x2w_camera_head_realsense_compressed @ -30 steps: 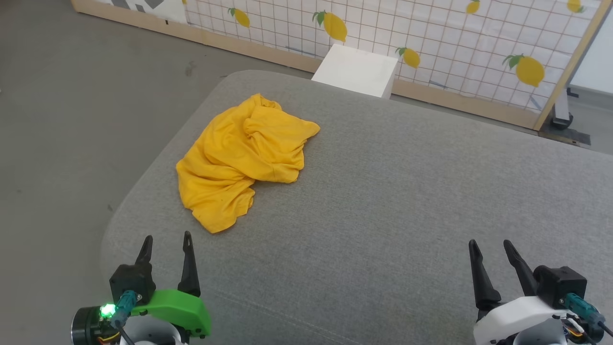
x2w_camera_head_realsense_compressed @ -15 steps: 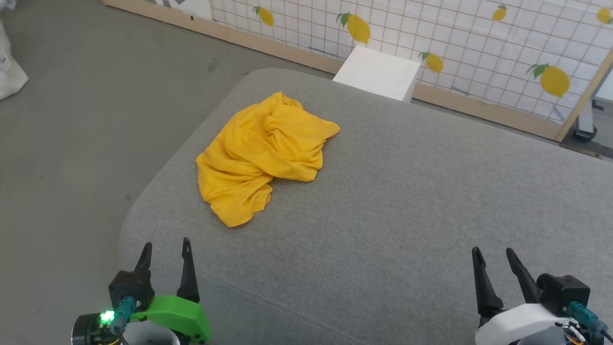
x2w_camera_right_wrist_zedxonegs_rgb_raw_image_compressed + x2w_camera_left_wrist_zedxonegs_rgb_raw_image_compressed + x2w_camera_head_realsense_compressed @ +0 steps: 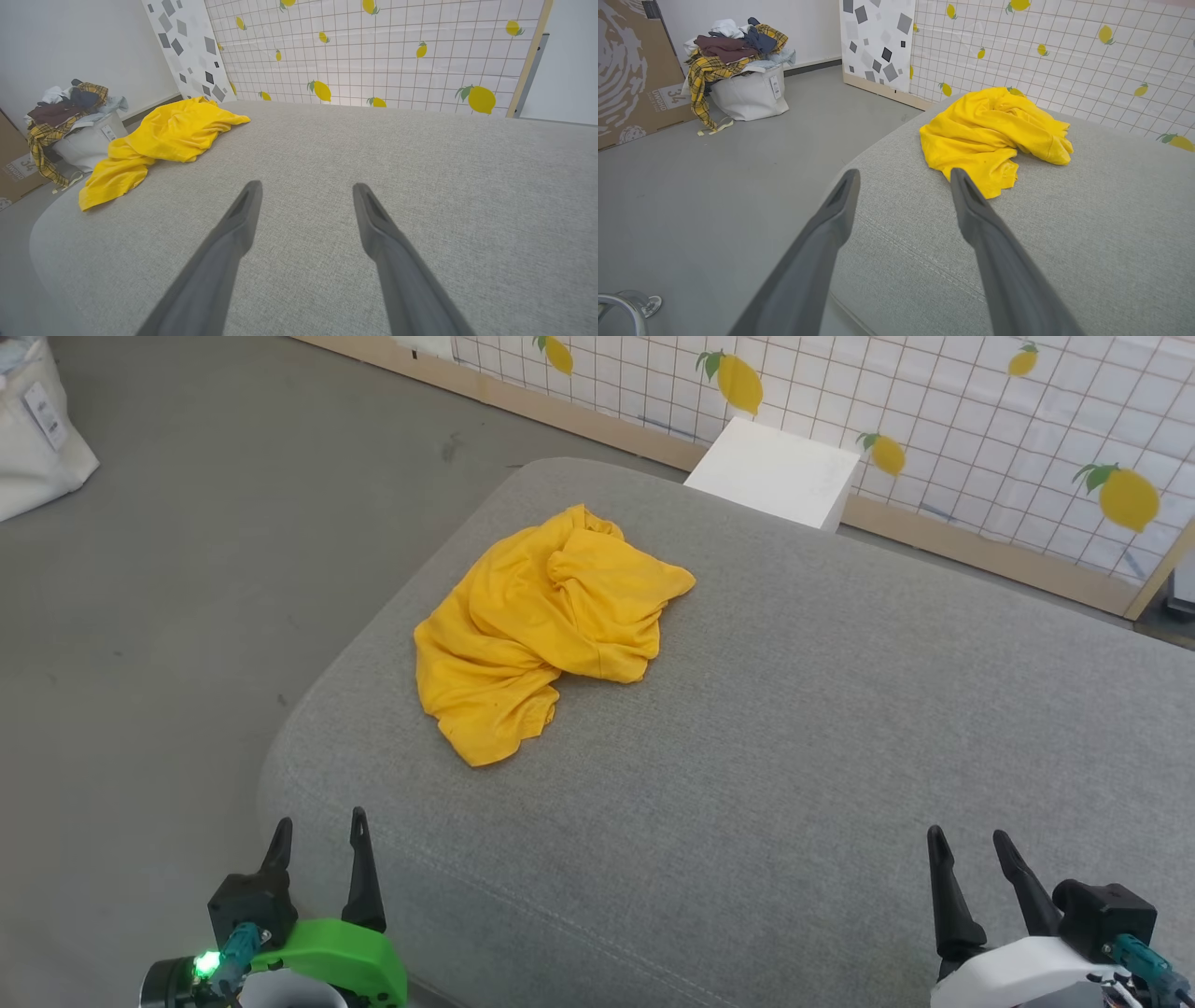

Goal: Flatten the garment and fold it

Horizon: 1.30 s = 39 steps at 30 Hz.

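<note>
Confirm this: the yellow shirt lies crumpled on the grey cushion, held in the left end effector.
Wrong on the hold. The shirt lies crumpled on the grey cushion, but the left end effector is open, apart from it and holding nothing. The head view shows this.

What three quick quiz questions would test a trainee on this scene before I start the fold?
1. True or false: the yellow T-shirt lies spread flat on the grey cushion.
2. Which gripper is nearer the T-shirt? A: the left gripper. B: the right gripper. C: both are touching it.
3. Fill in: both grippers' jaws stand ____, holding nothing.

Key: 1 false, it is crumpled in a heap. 2 A. 3 open.
</note>
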{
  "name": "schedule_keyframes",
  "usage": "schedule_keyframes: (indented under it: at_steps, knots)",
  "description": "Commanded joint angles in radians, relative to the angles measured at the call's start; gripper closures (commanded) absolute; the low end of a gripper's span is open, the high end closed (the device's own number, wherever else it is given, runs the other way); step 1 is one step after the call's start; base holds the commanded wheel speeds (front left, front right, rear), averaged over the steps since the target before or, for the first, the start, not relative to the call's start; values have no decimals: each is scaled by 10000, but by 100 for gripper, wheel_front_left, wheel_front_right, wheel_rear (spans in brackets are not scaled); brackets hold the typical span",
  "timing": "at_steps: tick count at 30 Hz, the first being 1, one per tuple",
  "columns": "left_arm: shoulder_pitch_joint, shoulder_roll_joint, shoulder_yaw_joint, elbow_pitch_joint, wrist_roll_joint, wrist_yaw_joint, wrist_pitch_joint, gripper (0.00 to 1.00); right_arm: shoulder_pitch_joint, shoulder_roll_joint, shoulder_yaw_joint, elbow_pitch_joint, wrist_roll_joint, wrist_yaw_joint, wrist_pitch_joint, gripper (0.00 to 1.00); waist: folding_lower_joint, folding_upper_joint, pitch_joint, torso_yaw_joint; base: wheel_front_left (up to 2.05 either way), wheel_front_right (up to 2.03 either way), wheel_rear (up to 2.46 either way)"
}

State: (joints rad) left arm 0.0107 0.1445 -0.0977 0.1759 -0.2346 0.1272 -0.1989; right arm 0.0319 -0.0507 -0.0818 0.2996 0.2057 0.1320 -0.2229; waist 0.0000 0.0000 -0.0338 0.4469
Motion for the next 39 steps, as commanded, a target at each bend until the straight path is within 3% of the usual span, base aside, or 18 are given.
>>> schedule_keyframes:
  at_steps: [1,7,13,20,24,31,32,39]
  knots:
    - [-40,86,-46,69,-144,75,-102,0,53,4,-42,97,113,-12,-122,0,0,0,39,28,0,0,0]
    - [-655,134,-52,145,-525,-57,-214,0,-113,5,-125,236,75,-12,-245,0,0,0,326,43,0,0,0]
    - [-2323,301,-78,609,-1105,-562,-1,0,-364,5,-319,299,-155,-13,-320,0,0,0,952,-64,0,0,0]
    - [-5354,723,174,2818,-2176,-1571,1422,0,-861,5,-579,-243,-747,-13,52,0,0,0,2199,-862,0,0,0]
    - [-6955,1021,486,4291,-2693,-1827,2111,0,-1001,5,-739,-756,-1040,-13,344,0,0,0,2947,-1601,0,0,0]
    - [-8870,1278,880,6386,-3509,-1969,3488,0,-895,5,-1177,-1707,-1363,-13,709,0,0,0,4025,-2813,0,0,0]
    - [-9396,1308,859,7100,-3700,-1955,4282,0,-732,5,-1451,-2081,-1416,-13,817,0,0,0,4380,-3151,0,0,0]
    - [-10032,1518,365,8435,-3500,-1600,6187,0,-505,5,-1765,-2656,-1298,-13,883,0,0,0,4992,-3451,0,0,0]
